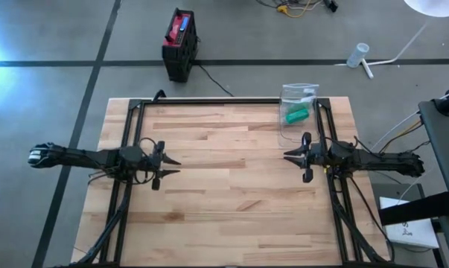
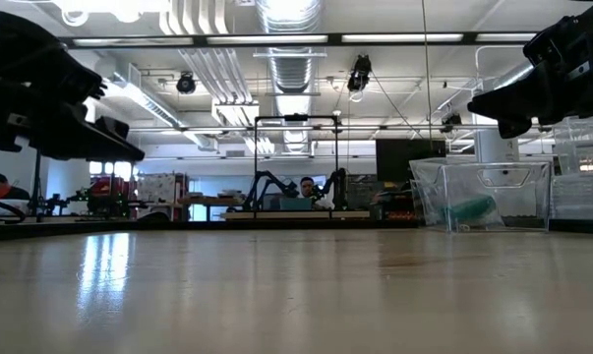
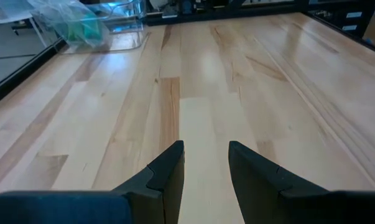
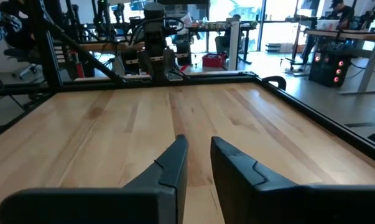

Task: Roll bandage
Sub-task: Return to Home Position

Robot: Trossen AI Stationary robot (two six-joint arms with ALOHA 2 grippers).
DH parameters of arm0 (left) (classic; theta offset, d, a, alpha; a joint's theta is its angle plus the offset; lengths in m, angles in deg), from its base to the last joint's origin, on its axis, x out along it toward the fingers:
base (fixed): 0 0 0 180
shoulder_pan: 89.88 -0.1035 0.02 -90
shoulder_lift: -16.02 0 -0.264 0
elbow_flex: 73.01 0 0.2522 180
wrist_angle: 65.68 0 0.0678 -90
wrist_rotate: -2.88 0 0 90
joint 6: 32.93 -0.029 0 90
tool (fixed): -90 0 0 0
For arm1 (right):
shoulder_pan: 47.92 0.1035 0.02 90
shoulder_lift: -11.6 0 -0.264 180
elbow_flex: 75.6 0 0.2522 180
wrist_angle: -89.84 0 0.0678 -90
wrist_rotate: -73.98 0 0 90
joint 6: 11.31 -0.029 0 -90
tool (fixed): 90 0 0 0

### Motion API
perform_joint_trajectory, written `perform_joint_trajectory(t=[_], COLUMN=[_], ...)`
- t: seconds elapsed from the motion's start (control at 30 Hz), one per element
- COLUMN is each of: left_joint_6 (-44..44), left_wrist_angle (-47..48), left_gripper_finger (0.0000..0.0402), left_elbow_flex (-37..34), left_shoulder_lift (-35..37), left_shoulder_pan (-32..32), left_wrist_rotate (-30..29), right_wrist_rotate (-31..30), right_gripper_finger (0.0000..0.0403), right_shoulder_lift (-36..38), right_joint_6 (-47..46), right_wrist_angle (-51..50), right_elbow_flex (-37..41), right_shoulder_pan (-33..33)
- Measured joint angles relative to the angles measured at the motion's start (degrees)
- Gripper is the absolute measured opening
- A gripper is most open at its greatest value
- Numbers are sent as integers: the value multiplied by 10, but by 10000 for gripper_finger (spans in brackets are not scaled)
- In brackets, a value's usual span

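— Where is the bandage found?
— The green bandage [image 1: 297, 115] is seen bagged inside the transparent bin [image 1: 298, 91], at a corner of the table [image 1: 209, 208] on the right arm's side, near the right gripper [image 1: 287, 156].
— And the retreat?
— Both grippers are held narrowly parted and empty; the left gripper [image 1: 178, 167] hovers well apart. The right arm is best drawn back level, so the bin is not clipped.

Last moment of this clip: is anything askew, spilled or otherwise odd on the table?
Nothing stands out. The transparent bin stands upright at the table edge, near the right end effector, with the bagged green bandage inside. The right and the left end effector hang open and empty above the wood.
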Motion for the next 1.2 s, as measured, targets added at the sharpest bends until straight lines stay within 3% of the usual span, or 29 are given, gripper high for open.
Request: perform_joint_trajectory(t=[0.47, 1.2], left_joint_6=[0, 0], left_wrist_angle=[0, 0], left_gripper_finger=[116, 116], left_elbow_flex=[0, 0], left_shoulder_lift=[-21, -39], left_shoulder_pan=[0, 0], left_wrist_rotate=[0, -1], right_wrist_rotate=[0, 0], right_gripper_finger=[39, 74], right_shoulder_lift=[0, 0], right_joint_6=[0, 0], right_wrist_angle=[0, 0], right_elbow_flex=[0, 0], right_shoulder_pan=[0, 0])
